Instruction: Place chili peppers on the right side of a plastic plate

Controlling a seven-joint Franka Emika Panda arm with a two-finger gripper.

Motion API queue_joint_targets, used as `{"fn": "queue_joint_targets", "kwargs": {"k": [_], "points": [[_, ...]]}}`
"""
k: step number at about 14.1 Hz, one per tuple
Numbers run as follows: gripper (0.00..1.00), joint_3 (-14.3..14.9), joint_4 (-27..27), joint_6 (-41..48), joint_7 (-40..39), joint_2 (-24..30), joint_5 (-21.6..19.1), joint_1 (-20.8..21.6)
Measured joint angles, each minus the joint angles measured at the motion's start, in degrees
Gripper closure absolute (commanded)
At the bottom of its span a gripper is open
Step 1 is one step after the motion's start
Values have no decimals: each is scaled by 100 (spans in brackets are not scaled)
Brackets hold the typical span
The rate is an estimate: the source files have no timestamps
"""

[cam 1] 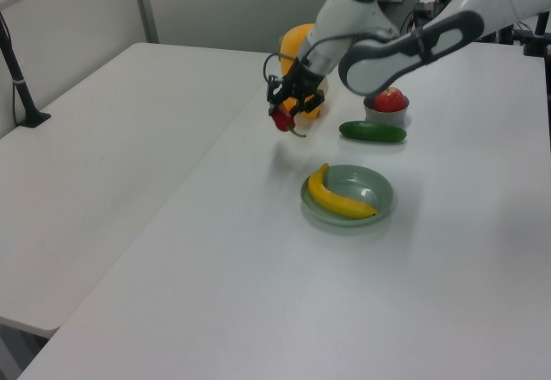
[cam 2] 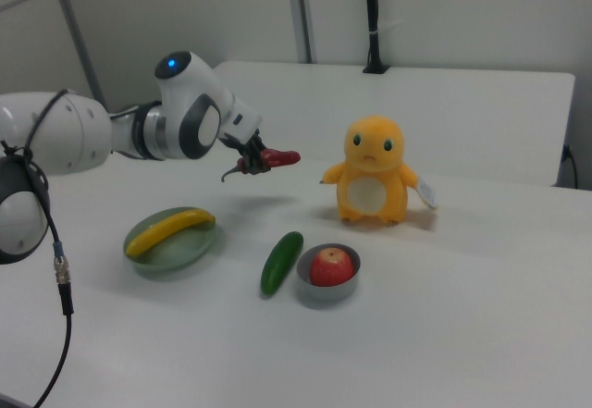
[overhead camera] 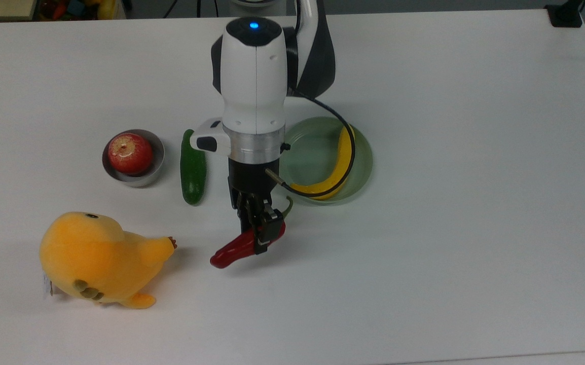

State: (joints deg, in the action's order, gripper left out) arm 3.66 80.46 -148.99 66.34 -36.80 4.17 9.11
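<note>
Colours here are pretty loud against the plain white table. The chili is a glossy dark red with a green stem, pinched in the black gripper. The arm is mostly white with dark grey sections, a silver metal ring near the wrist, a black cable, and a little blue light glowing on top. The plastic plate is a pale green, with a bright yellow banana-like fruit in it. The cucumber is deep green, the apple red with paler yellowish speckling, sitting in a grey metal bowl. The plush toy is orange-yellow with a cream belly.
</note>
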Motion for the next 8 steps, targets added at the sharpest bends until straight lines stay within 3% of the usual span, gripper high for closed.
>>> {"fn": "queue_joint_targets", "kwargs": {"k": [4,8], "points": [[61,-190,7,936,-575,457,-1,-8],[61,-777,103,1770,-1733,893,2,-8]]}}
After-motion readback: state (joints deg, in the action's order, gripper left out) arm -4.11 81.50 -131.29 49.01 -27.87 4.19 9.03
